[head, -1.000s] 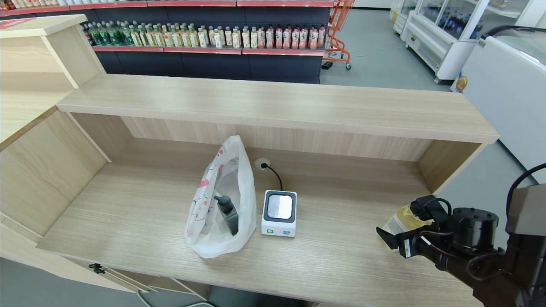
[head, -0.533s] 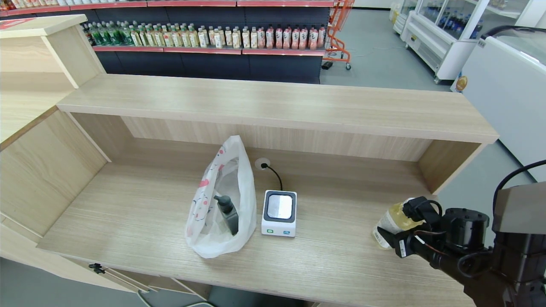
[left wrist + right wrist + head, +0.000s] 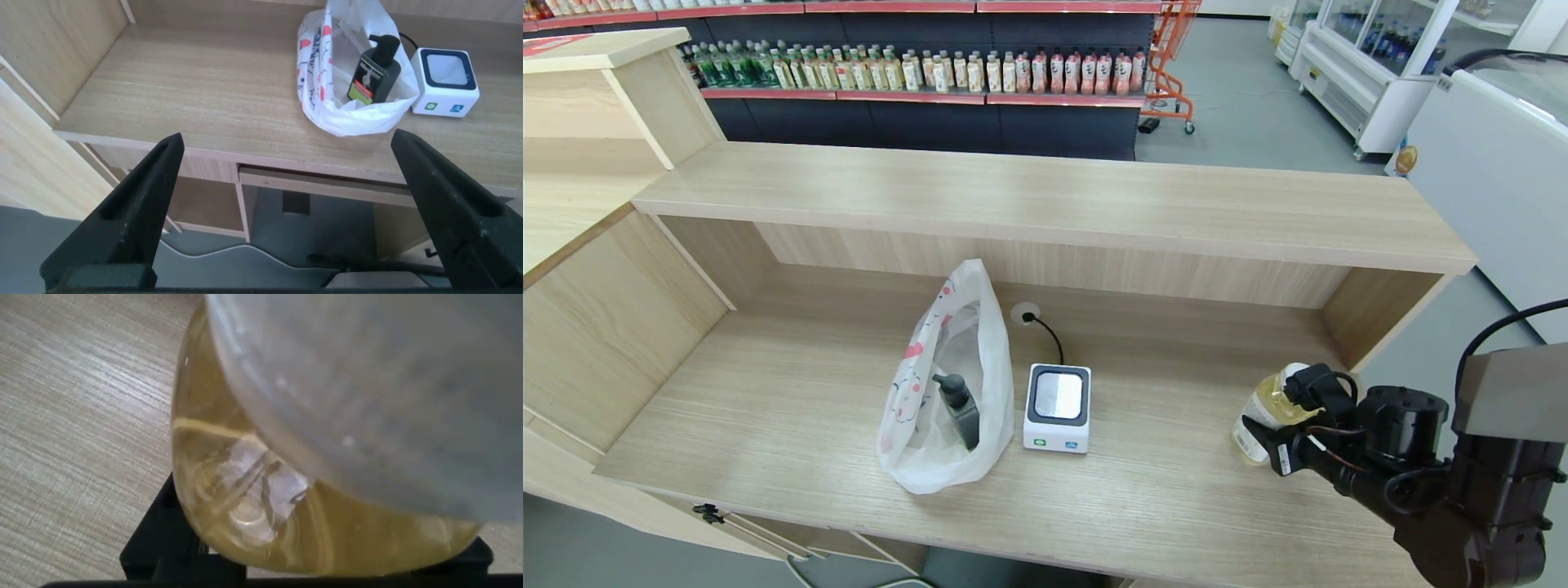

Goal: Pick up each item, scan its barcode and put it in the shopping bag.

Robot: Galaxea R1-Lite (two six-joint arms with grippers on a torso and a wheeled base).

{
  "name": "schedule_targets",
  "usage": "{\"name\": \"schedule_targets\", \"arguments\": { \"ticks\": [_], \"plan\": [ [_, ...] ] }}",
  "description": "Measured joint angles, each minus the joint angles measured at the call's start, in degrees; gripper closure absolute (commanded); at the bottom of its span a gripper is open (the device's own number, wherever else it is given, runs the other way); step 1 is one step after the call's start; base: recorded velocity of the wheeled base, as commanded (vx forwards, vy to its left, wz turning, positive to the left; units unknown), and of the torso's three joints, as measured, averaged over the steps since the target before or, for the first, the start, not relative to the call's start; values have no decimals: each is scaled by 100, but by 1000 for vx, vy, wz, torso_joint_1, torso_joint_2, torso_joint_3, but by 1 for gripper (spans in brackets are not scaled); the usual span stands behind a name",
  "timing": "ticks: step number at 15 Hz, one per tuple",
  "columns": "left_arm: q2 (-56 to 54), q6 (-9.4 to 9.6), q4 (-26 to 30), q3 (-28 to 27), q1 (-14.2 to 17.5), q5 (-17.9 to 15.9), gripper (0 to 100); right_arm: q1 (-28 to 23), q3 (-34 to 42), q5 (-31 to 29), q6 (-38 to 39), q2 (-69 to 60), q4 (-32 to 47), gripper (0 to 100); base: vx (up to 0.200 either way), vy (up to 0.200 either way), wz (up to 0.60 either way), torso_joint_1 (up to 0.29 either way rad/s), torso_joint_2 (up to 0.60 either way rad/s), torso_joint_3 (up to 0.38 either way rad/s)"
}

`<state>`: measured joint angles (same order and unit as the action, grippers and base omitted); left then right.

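The right end effector is clamped on a bottle of yellow liquid near the right end of the desk, 1 finger on each side of its body. Over the last 1 second the arm has carried the bottle a little to the left, toward the scanner, its cap to the far side. Seen from the right wrist, the bottle sits close against the camera with the desk's wood grain behind it. Whether its base is clear of the desk cannot be told.

Well to the left, the scanner stands just beside the bag, its window facing up. The bag has not moved in that second, and a dark pump bottle stands inside it, so 1 item looks already packed. The left end effector hangs off the desk's near edge with its fingers wide apart, holding nothing.

The shift suggests the second item is in hand and on its way to be scanned. The bottle remains well apart from the scanner, and its label will likely have to be turned toward the window before it goes into the bag.
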<state>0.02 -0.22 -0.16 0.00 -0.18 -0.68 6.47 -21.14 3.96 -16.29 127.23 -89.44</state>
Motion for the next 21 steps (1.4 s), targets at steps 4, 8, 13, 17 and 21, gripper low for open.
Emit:
{"name": "schedule_targets", "arguments": {
  "ticks": [4, 8, 13, 17, 21],
  "plan": [
    [0, -2, 0, 0, 0, 0, 0, -194, -228, 1360, 332, -649, 202, 100, 0, 0, 0, 0, 0, 0],
    [0, -2, 0, 0, -2, 2, 0, 129, -85, 2633, 1518, -1748, 917, 100, 0, 0, 0, 0, 0, 0],
    [0, -2, 0, 0, 0, 0, 0, 1325, 59, 2850, 2097, -2738, 1893, 100, 0, 0, 0, 0, 0, 0],
    [0, -2, 0, 0, -2, 4, 0, 2403, -7, 2431, 2275, -3145, 2411, 100, 0, 0, 0, 0, 0, 0],
    [0, -2, 0, 0, 0, 0, 0, 2929, -201, 2174, 2789, -3266, 2570, 100, 0, 0, 0, 0, 0, 0]
  ]
}}
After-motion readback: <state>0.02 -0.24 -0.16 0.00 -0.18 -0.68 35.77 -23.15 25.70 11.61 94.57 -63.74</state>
